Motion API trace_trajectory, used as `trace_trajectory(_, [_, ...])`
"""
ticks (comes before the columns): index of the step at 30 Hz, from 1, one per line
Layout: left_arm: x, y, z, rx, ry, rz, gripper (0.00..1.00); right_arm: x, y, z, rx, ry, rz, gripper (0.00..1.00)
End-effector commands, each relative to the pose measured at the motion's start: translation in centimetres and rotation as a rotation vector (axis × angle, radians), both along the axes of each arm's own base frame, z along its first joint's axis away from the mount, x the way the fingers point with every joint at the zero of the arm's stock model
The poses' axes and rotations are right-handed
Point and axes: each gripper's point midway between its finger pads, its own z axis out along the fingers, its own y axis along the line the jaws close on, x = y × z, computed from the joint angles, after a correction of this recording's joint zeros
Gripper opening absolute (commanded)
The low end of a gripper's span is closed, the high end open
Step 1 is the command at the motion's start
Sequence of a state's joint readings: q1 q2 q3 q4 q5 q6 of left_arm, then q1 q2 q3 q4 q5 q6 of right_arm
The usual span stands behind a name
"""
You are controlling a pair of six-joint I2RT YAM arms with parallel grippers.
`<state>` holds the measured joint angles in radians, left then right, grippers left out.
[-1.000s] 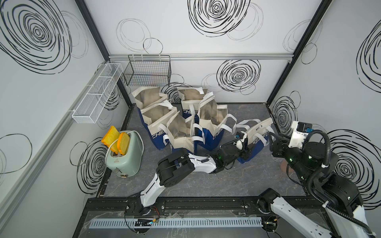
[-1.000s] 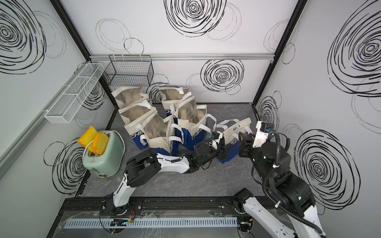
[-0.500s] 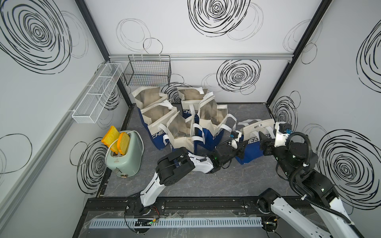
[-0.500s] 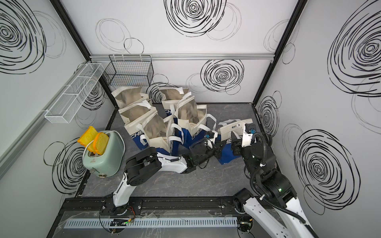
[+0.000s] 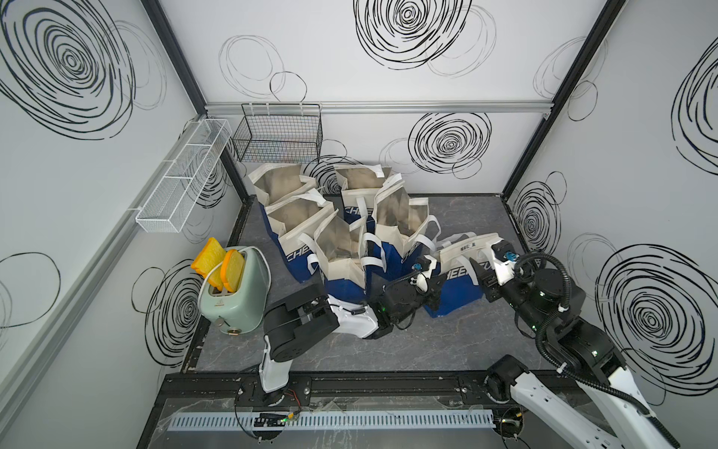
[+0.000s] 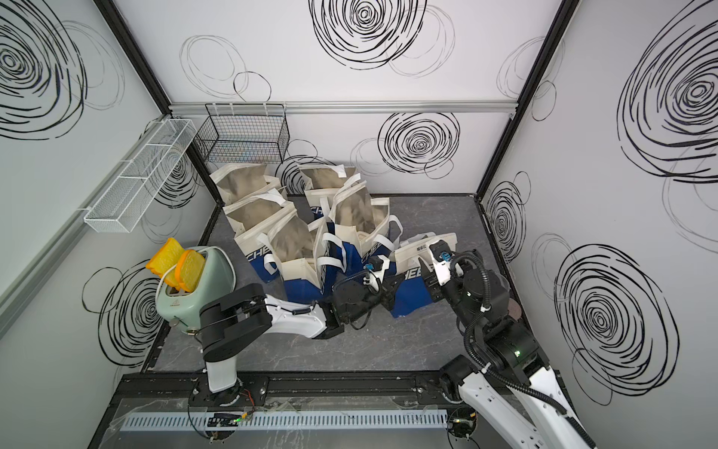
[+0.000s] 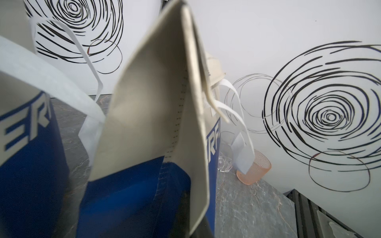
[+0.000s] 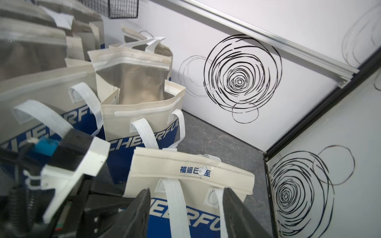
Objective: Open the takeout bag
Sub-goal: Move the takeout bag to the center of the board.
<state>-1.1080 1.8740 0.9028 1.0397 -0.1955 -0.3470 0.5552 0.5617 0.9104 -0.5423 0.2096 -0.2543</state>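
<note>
A closed blue-and-cream takeout bag point(image 5: 456, 297) stands upright on the grey tabletop. It is right of centre in both top views point(image 6: 412, 297), just right of a cluster of open bags point(image 5: 342, 237) of the same kind. The left gripper point(image 5: 435, 279) reaches in from lower centre and sits at the bag's left edge with its jaws closed; a second ago they stood apart. Its wrist view is filled by the bag's cream side panel point(image 7: 148, 113), too near and blurred to tell whether fabric is pinched. The right gripper point(image 5: 481, 274) is now at the upper right of the bag's front face. A second ago it hung farther right, near the wall and clear of the bag. Its jaws are open. In the right wrist view the two black fingers point(image 8: 142, 208) stand apart at the bottom of the frame, with the bag's white handle straps point(image 8: 171, 204) between them and nothing clamped. The bag has changed too: earlier it looked tilted, with its handles splayed, and now its cream top band point(image 8: 189, 173) sits level and shut. A mint toaster point(image 5: 233, 299) holding two slices stays at the left.
</note>
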Motion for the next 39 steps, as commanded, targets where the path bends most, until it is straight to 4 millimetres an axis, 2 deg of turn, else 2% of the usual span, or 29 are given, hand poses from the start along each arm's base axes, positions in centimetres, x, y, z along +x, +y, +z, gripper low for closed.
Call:
trace_trajectory(1, [-0.8,1.6,1.9,0.005,-0.064,0.042,0.0,-0.2,1.8,-2.7,-0.133,0.025,0.127,0.55])
trace_trajectory(7, [-1.6,2.6,1.0,0.031,-0.046,0.06,0.0,0.0,4.9,-4.7,-0.161,-0.055,0.225,0.54])
trace_trajectory(13, [-1.8,2.8,1.3,0.044,-0.052,0.067,0.0,-0.9,7.0,-4.5,-0.139,-0.163,0.269,0.52])
trace_trajectory(20, [-2.2,2.4,1.9,0.054,-0.069,0.061,0.0,-0.9,6.1,-3.5,-0.123,-0.21,0.199,0.44])
trace_trajectory(28, [-2.8,1.7,1.9,0.059,-0.077,0.055,0.0,-1.0,7.2,-4.5,-0.166,-0.199,0.226,0.43])
trace_trajectory(39, [-3.0,1.8,2.0,0.065,-0.085,0.061,0.0,-1.1,6.6,-6.3,-0.169,-0.17,0.193,0.37])
